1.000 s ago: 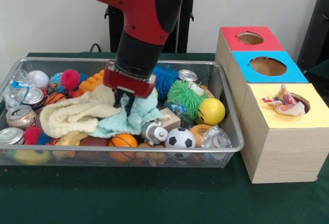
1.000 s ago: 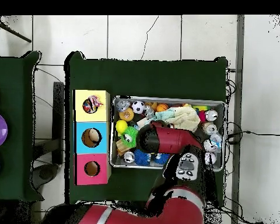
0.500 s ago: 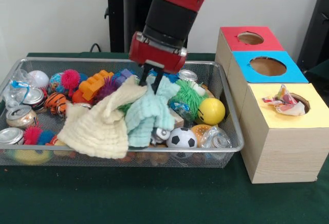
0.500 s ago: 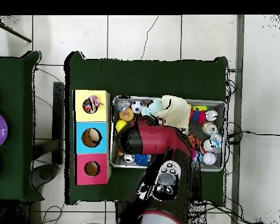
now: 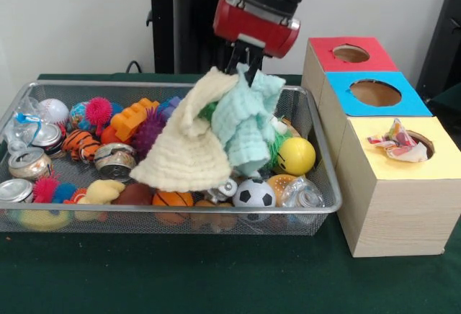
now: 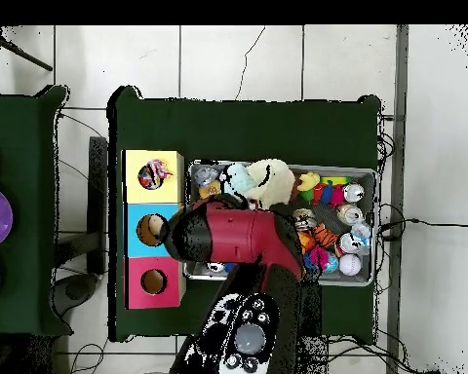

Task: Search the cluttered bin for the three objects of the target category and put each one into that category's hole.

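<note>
Three boxes (image 5: 374, 123) (red, blue, yellow tops), two hanging cloths (image 5: 216, 130), one wire bin (image 5: 317, 141), one soccer ball (image 5: 253, 193).

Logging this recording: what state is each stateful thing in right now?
tool: shut on mint cloth, raised above the bin
mint cloth: hanging from the tool
cream cloth: lifted, draping beside the mint cloth
polka-dot cloth: bunched in the yellow box's hole
wire bin: cluttered with toys

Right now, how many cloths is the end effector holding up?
2: a cream waffle-weave cloth and a mint-green terry cloth, both hanging from the end effector above the silver wire-mesh bin. More may be hidden.
</note>
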